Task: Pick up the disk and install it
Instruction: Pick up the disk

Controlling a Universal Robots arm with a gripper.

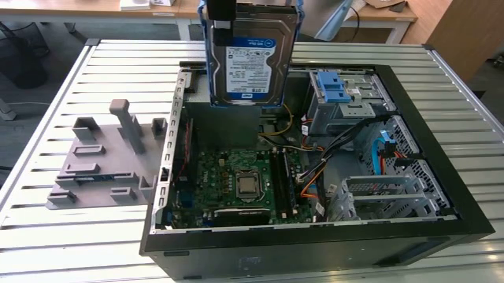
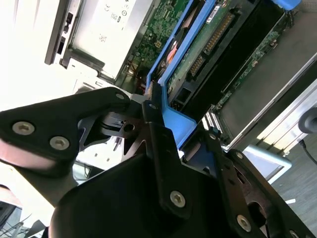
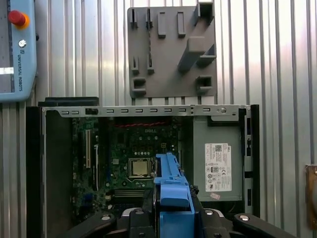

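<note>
On the exterior view's left, a grey plastic fixture block with upright pegs and slots (image 1: pixel 102 162) rests on the silver slatted metal table (image 1: pixel 118 71). It sits just beside the open black computer tower case (image 1: pixel 315 247), which lies on its side. Inside the case, the green motherboard (image 1: pixel 236 177) fills the left half.

Above the case's far edge hangs the disk (image 1: pixel 252 59), a flat silver hard drive with a blue-and-white label and a blue plastic frame. It is upright in the air, label towards the camera, touching nothing below. The black gripper (image 1: pixel 223 12) clamps it from above. In the second wrist view its fingers (image 2: pixel 161 148) pinch the blue frame at one end.

Further right are a blue plastic latch on a silver metal cage (image 1: pixel 340 88), loose orange and blue cables (image 1: pixel 383 144), and, nearer the camera, a perforated grey metal drive bracket (image 1: pixel 386 194).

As I judge the risks, the hold is on flexible plastic at one end only, so the drive could swing or slip out. Lowered at a tilt, it could strike the case wall or motherboard, or snag the cables.
</note>
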